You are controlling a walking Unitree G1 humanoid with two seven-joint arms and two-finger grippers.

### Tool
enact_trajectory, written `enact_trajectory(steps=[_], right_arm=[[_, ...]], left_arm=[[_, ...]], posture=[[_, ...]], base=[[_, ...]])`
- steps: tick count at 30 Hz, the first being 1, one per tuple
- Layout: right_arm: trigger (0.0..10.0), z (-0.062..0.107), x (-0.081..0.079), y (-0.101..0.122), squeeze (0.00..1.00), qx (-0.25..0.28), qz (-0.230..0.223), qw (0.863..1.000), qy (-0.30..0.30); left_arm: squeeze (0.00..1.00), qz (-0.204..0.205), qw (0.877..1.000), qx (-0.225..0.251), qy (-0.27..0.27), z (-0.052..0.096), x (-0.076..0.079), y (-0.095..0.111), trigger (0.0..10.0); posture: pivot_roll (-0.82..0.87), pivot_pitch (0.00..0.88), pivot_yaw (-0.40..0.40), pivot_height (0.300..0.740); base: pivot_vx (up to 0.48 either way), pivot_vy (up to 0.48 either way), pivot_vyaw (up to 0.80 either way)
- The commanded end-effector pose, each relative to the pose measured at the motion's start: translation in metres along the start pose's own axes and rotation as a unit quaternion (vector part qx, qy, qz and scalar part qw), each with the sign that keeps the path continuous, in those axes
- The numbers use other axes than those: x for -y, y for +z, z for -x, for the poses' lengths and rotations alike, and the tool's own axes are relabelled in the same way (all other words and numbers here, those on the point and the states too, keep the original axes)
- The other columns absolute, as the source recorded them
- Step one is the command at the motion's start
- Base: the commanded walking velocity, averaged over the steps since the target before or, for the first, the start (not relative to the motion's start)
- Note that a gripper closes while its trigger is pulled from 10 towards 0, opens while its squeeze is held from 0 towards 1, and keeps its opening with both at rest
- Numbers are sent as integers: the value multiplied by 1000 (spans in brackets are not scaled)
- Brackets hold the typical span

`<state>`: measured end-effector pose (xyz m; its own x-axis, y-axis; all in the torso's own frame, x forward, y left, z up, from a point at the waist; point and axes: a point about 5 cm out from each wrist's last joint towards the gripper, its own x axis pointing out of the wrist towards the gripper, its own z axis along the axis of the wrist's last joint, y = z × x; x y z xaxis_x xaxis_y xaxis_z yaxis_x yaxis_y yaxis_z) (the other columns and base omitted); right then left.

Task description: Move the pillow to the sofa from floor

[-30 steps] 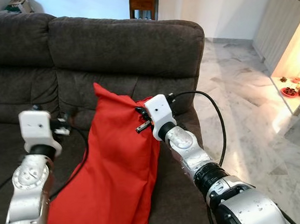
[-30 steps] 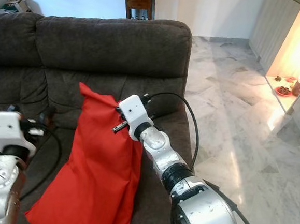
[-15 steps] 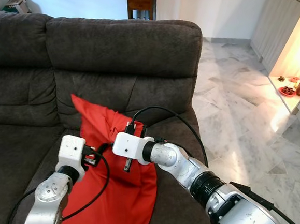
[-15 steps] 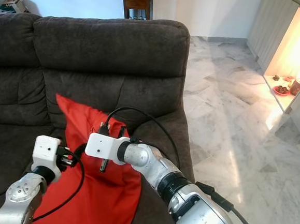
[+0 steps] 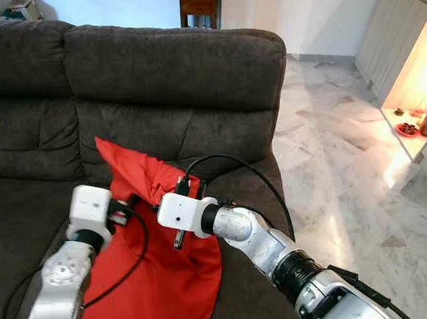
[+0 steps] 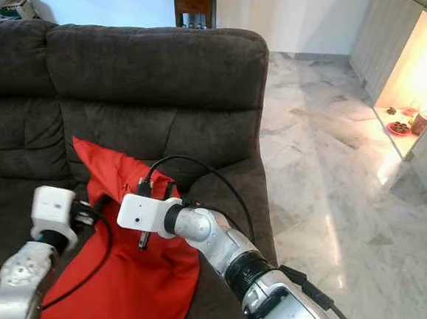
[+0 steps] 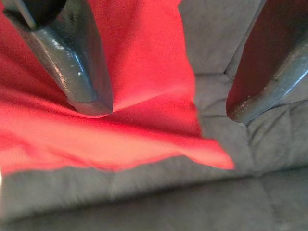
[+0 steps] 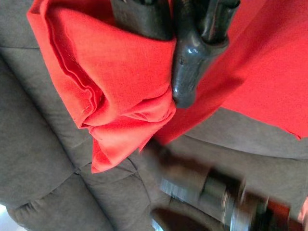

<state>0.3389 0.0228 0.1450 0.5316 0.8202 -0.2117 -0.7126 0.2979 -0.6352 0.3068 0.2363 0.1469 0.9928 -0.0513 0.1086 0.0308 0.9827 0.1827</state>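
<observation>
Dark brown sofa (image 5: 169, 67) spans the scene from 9 o'clock to centre, with pale marble floor (image 5: 339, 157) off at 3 o'clock and a wooden side table (image 5: 201, 1) behind the backrest at 12 o'clock. On the seat lies the red pillow (image 5: 160, 274), its upper corner leaning against the backrest. At 8 o'clock the left hand (image 7: 163, 103) hovers over the pillow's top edge, released, its two fingers (image 7: 86, 86) spread with cloth and sofa showing between them. Toward the centre, the right hand (image 8: 166, 72) is clenched on a bunched fold of the pillow's cloth near the upper corner, a black cable (image 5: 228, 162) looping above its wrist
</observation>
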Motion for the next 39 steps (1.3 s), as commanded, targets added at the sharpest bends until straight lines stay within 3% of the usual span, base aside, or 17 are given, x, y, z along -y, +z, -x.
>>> enact_trajectory(steps=[1,2,4,6,8,10,12,16,17,18,23,24,25,27,32,36,39], right_arm=[[10000,-1,-1,6,0,13,-1,1000,2],[10000,-1,-1,6,0,13,1,1000,3],[10000,-1,-1,6,0,14,2,1000,4],[10000,0,-1,7,0,14,4,1000,5],[10000,1,-1,6,0,16,6,1000,6],[10000,1,-1,6,0,17,8,1000,7],[10000,3,0,6,0,20,11,1000,8],[10000,6,0,6,0,31,17,999,16],[10000,10,-1,4,0,34,30,998,32],[10000,14,-1,2,0,33,42,998,44],[10000,26,2,2,0,64,88,991,73],[10000,26,2,2,0,64,88,991,73],[10000,34,-1,1,0,82,123,983,105],[10000,41,1,-1,0,89,123,982,113],[10000,49,2,-2,0,101,142,976,128],[10000,50,3,-2,0,108,140,976,127],[10000,50,5,-4,0,92,143,978,120]], left_arm=[[0,6,999,32,-34,1,-1,15,10000],[0,-25,995,18,-99,7,2,17,10000],[0,-61,982,-6,-177,17,2,19,10000],[0,-81,974,-21,-212,24,-3,21,10000],[0,-115,950,-98,-273,39,-21,15,10000],[0,-142,934,-135,-298,47,-31,10,10000],[0,-174,915,-178,-317,54,-53,8,10000],[0,-225,907,-182,-307,48,-63,13,10000],[0,-241,898,-181,-320,44,-64,20,10000],[0,-241,888,-176,-350,42,-58,25,10000],[0,-260,860,-148,-414,37,-39,32,10000],[0,-260,860,-148,-414,37,-39,32,10000],[0,-275,844,-146,-436,36,-33,32,10000],[0,-279,833,-142,-456,33,-29,31,10000],[0,-312,806,-152,-479,30,-30,29,10000],[0,-350,804,-146,-458,21,-38,34,10000],[0,-373,810,-150,-428,16,-47,33,10000]], posture=[[140,74,-53,740],[139,71,-54,740],[145,68,-53,740],[156,64,-52,740],[164,60,-50,740],[168,56,-48,740],[173,51,-46,740],[176,54,-45,740],[174,56,-46,740],[173,63,-48,740],[163,73,-45,740],[163,73,-45,740],[156,76,-45,740],[156,79,-46,740],[150,83,-44,740],[153,85,-41,740],[151,86,-40,740]], base=[[0,0,0],[0,0,0],[0,0,0],[0,0,0],[0,0,0],[0,0,0],[0,0,0],[0,0,0],[0,0,0],[0,0,0],[0,0,0],[0,0,0],[0,0,0],[0,0,0],[0,0,0],[0,0,0],[0,0,0]])
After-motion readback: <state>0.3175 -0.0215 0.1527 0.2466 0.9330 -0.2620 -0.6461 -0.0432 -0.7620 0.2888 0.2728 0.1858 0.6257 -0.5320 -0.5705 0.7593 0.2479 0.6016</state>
